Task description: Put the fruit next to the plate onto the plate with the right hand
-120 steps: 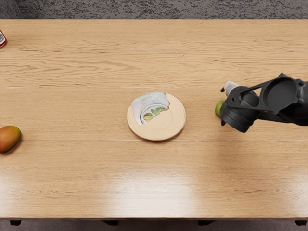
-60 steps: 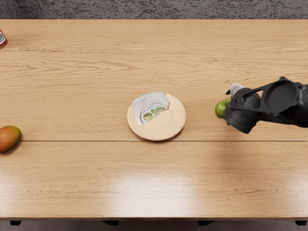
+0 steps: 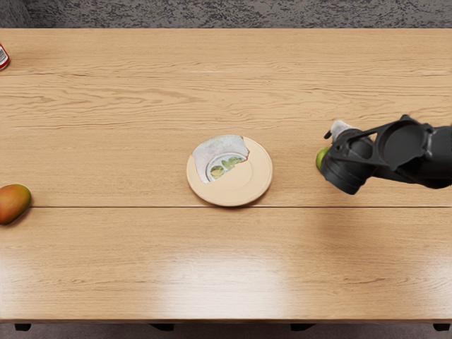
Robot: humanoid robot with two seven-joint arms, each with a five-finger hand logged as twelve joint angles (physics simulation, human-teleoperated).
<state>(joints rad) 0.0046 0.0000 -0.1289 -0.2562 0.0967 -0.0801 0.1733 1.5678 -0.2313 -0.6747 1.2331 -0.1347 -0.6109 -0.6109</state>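
at the far left edge of the wooden counter [image 3: 141, 268], near its back, a red can [image 3: 3, 56] showed only in part. lower down on the same edge lay a red and yellow-green mango [image 3: 13, 203], well apart from everything else.

in the middle of the counter sat the round tan plate [image 3: 248, 185]. it held a white, torn-looking wrapper [image 3: 219, 148] over its upper left part, reaching the rim there. small green pieces [image 3: 224, 167] showed at the wrapper's lower edge, and the rest of the plate was bare.

right of the plate, apart from it and off its rim, was the green fruit [image 3: 321, 158]. only a narrow sliver of it showed, at the left edge of the right robot hand [image 3: 347, 164], which covered the rest. the fruit looked roundish, but its long axis and which way it pointed could not be told. whether the robot hand was closed around the fruit or only set against it could not be told either. the dark arm came in from the right edge, level with the plate.
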